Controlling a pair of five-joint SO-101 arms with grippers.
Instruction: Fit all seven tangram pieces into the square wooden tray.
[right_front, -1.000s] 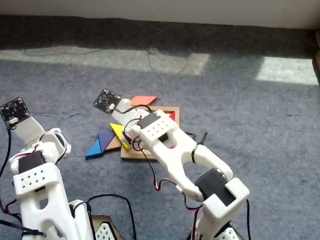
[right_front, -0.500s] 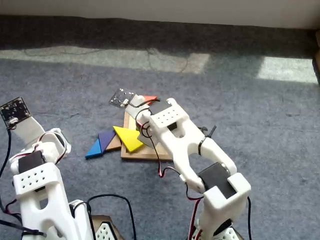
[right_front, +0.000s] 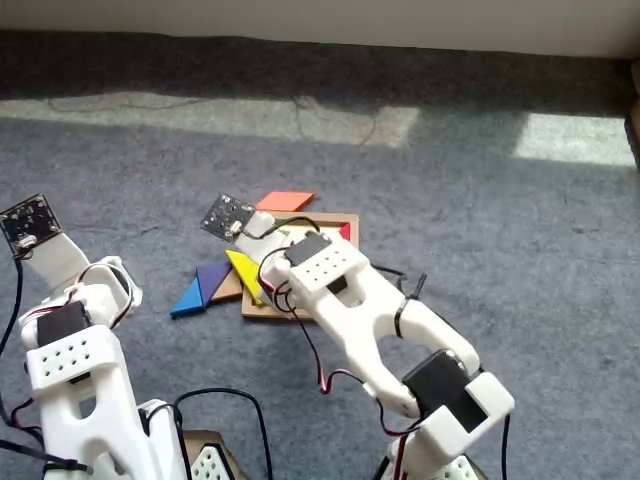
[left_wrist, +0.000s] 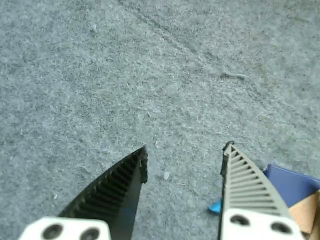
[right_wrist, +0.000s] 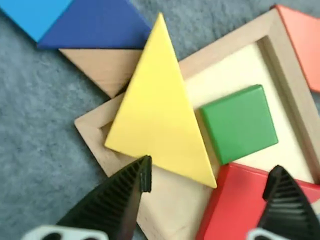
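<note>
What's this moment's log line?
right gripper: open over tray | yellow triangle: across tray rim, unseated | left gripper: open over carpet

Overhead and right-wrist closeup, common tray (right_wrist: 225, 46)

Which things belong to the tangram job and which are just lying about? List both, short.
Job: tray, yellow triangle, green square, red piece, orange piece, dark blue triangle, light blue triangle, plain wood triangle, right gripper.
Lying about: thin wire on the carpet.

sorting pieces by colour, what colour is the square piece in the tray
Green; the square piece shows best in the right wrist view.
</note>
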